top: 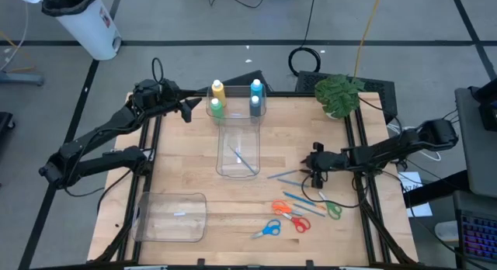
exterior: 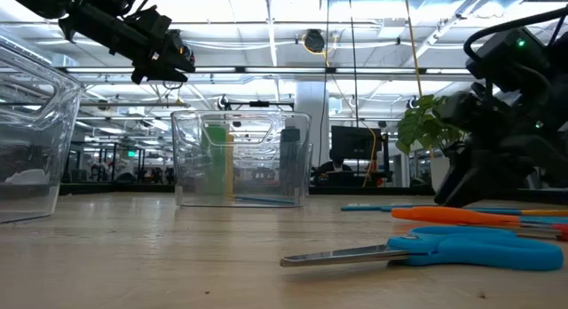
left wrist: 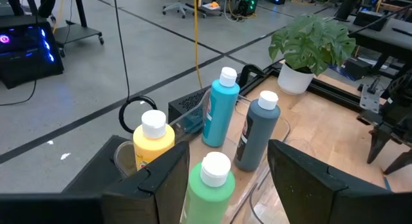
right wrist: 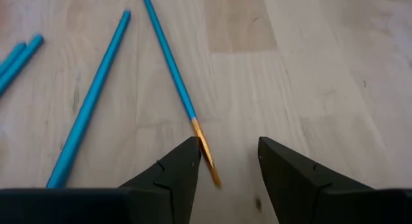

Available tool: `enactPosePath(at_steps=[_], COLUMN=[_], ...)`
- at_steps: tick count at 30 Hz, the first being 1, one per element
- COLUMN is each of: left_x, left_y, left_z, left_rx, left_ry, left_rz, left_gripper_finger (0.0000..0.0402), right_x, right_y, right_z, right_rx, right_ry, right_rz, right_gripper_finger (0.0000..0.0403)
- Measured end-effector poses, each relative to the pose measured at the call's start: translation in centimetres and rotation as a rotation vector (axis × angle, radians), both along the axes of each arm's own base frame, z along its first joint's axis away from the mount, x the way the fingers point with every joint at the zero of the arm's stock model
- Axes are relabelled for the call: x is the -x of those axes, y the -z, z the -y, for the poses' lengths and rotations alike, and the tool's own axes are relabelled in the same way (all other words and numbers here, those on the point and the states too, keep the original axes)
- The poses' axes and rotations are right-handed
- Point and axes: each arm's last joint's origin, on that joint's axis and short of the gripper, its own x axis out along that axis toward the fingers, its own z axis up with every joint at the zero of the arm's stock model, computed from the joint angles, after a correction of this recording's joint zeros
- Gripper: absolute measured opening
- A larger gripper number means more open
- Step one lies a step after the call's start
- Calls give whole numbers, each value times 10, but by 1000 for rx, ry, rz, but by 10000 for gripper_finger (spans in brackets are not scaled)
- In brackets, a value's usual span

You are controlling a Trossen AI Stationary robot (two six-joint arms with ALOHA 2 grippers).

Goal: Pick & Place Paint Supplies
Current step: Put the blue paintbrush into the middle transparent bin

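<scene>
Now, right pincer (right wrist: 225,163): low over the bench (top: 186,177), fingers apart, nothing between them.
Nearest brush (right wrist: 177,82): lies flat on the wood; its orange bristle end (right wrist: 207,153) is just at the gap of the right pincer, beside one finger, and its blue handle runs away from the pincer.
Second brush (right wrist: 90,102): beside the first, a little slanted to it; further blue handles (right wrist: 19,56) lie next to it.
Left pincer (left wrist: 225,166): fingers apart, empty, just to the left of the bottles.
Bottles: yellow (left wrist: 153,143), green (left wrist: 209,188), light blue (left wrist: 221,108), grey-blue (left wrist: 256,130), all upright, caps up, close together at the far end of the clear container (top: 238,150).
Scissors (top: 291,213): near the front edge.
</scene>
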Motion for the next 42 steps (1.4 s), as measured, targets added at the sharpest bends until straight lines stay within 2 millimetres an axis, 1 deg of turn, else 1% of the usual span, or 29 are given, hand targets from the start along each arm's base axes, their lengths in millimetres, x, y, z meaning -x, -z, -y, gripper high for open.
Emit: enactPosePath(at_steps=[4,16,24,33,42], left_x=[0,0,0,0,0], left_y=[0,0,0,0,0], left_z=[0,0,0,0,0], left_rx=[0,0,0,0,0], left_ry=[0,0,0,0,0], left_rz=[0,0,0,0,0], left_gripper_finger=[214,214,214,214,214], right_x=[1,3,4,4,5], right_y=[5,7,8,8,-7], right_z=[0,0,-2,-2,-2], right_rx=[14,15,6,17,10], right_ry=[-19,-37,-102,-140,-151], right_rz=[-32,-57,-72,-81,25], right_gripper_finger=[145,48,5,1,0])
